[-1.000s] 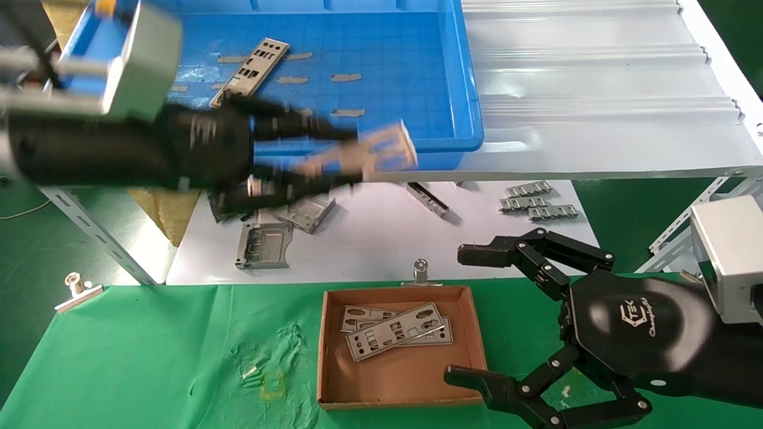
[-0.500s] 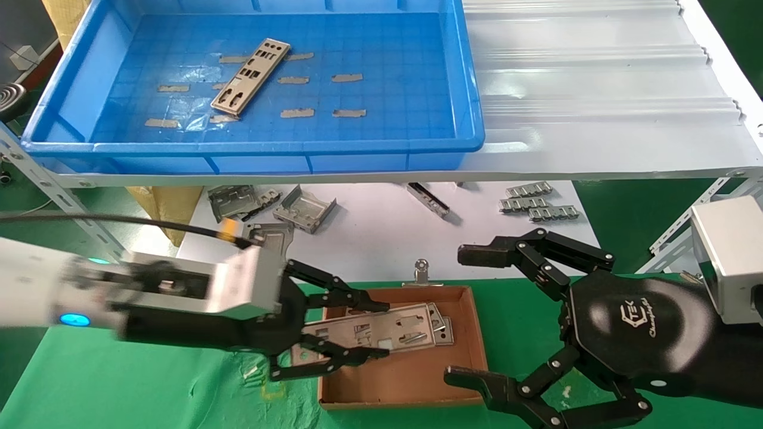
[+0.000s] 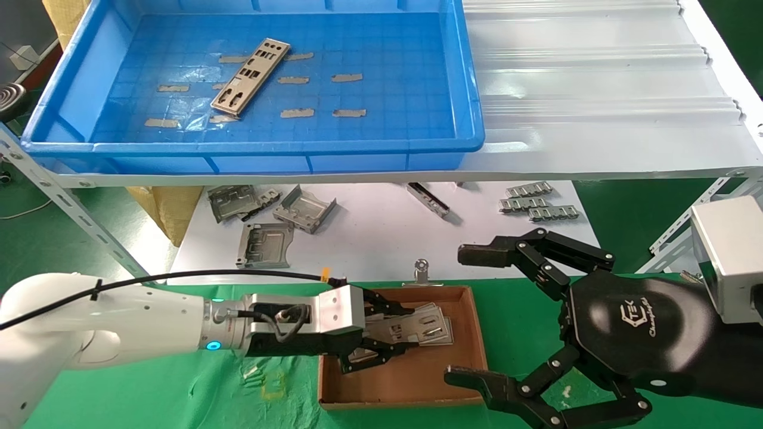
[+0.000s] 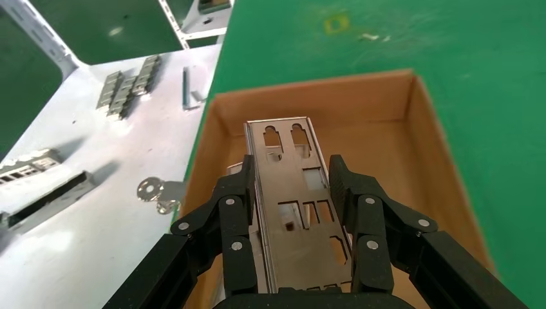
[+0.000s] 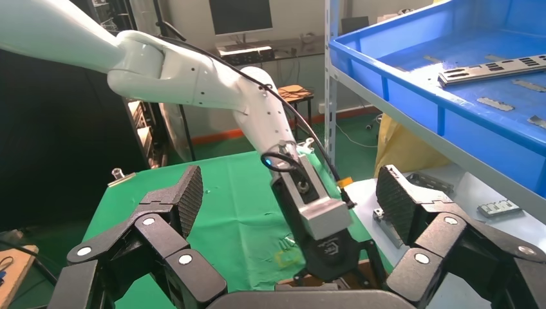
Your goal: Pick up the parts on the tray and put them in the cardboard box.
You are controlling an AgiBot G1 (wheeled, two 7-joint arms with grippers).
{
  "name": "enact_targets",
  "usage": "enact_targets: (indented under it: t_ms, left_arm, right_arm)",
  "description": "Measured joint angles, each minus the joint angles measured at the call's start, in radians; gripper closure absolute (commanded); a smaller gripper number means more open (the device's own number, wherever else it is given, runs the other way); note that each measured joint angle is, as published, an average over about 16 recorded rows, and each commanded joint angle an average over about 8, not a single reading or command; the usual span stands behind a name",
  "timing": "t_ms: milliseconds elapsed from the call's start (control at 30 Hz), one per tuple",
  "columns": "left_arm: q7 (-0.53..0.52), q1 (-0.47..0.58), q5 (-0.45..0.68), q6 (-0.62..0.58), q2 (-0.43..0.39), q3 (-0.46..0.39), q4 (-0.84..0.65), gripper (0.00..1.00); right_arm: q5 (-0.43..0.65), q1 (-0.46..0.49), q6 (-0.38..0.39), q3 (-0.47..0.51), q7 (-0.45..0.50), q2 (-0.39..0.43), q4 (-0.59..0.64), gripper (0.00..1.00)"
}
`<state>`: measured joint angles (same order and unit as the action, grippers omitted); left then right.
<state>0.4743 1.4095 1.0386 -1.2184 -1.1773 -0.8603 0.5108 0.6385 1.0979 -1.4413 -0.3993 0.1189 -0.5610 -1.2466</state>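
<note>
My left gripper (image 3: 405, 329) (image 4: 293, 170) reaches low into the cardboard box (image 3: 411, 375) (image 4: 322, 96) from its left side and is shut on a silver punched part (image 3: 420, 322) (image 4: 290, 154), one finger on each long edge. The held part lies just over other parts (image 3: 442, 335) stacked in the box. One more part (image 3: 251, 75) (image 5: 492, 69) lies slanted on the floor of the blue tray (image 3: 387, 149) (image 5: 412, 96) up on the shelf. My right gripper (image 3: 465, 316) (image 5: 293, 199) hangs open and empty to the right of the box.
Folded grey brackets (image 3: 304, 208) and ridged strips (image 3: 533, 202) lie on the white sheet below the shelf. A binder clip (image 3: 421, 271) stands at the box's far edge. A white corrugated sheet (image 3: 596, 89) covers the shelf right of the tray.
My left arm swung from the tray's front edge down to the box with the part, then sank lower into the box. The right arm has not moved.
</note>
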Motion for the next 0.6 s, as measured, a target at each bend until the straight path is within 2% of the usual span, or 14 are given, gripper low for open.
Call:
enact_targets:
  t_ms: [100, 133, 167, 600]
  left_arm:
    - [0.038, 0.007, 0.005, 0.009, -0.029, 0.0, -0.057, 0.15]
    - [0.049, 0.01, 0.005, 0.01, -0.037, 0.001, -0.074, 0.04]
    - [0.059, 0.013, 0.005, 0.011, -0.045, 0.002, -0.091, 0.0]
    - [0.161, 0.058, -0.008, -0.026, -0.104, 0.014, -0.237, 0.0]
  right_arm:
    - [0.0, 0.0, 0.0, 0.0, 0.0, 0.0, 0.0, 0.0]
    - [0.0, 0.0, 0.0, 0.0, 0.0, 0.0, 0.0, 0.0]
    - [0.0, 0.0, 0.0, 0.0, 0.0, 0.0, 0.0, 0.0]
    - [0.0, 0.0, 0.0, 0.0, 0.0, 0.0, 0.0, 0.0]
